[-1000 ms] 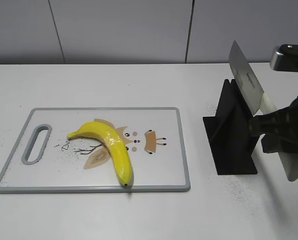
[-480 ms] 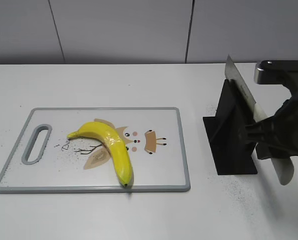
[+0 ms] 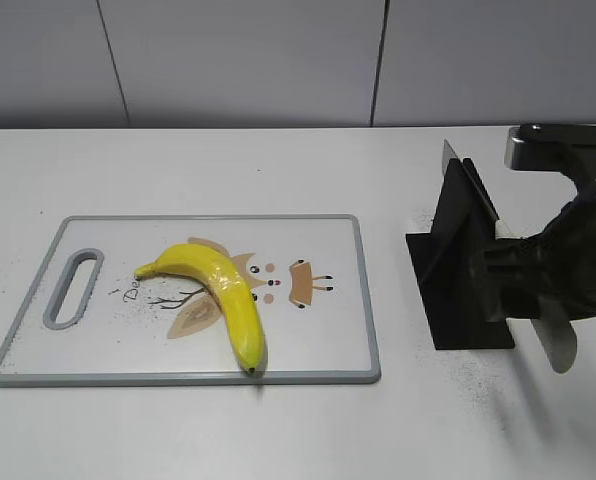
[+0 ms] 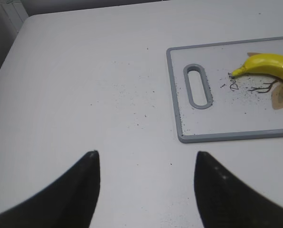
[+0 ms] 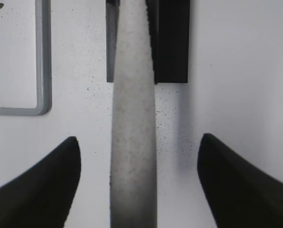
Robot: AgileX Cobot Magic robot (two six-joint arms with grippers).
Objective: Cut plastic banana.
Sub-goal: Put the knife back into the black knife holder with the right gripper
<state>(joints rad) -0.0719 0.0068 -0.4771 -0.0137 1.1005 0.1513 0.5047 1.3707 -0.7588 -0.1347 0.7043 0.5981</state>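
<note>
A yellow plastic banana [image 3: 228,295] lies on a white cutting board with a grey rim [image 3: 328,330]; both also show in the left wrist view, the banana [image 4: 267,64] and the board [image 4: 212,128]. A knife [image 3: 556,345] with a pale handle [image 5: 132,142] rests with its blade in a black stand [image 3: 463,290]. My right gripper [image 5: 139,138] is open, its fingers on either side of the handle and apart from it. My left gripper [image 4: 146,154] is open and empty over bare table, left of the board.
The stand [image 5: 172,42] sits right of the board's corner [image 5: 42,71]. Dark specks dot the white table around the stand and on the board. A grey wall runs behind the table.
The knife has come down from a raised tilt, so its blade sits lower in the stand. The right arm has lowered with it. The banana and board have not moved.
</note>
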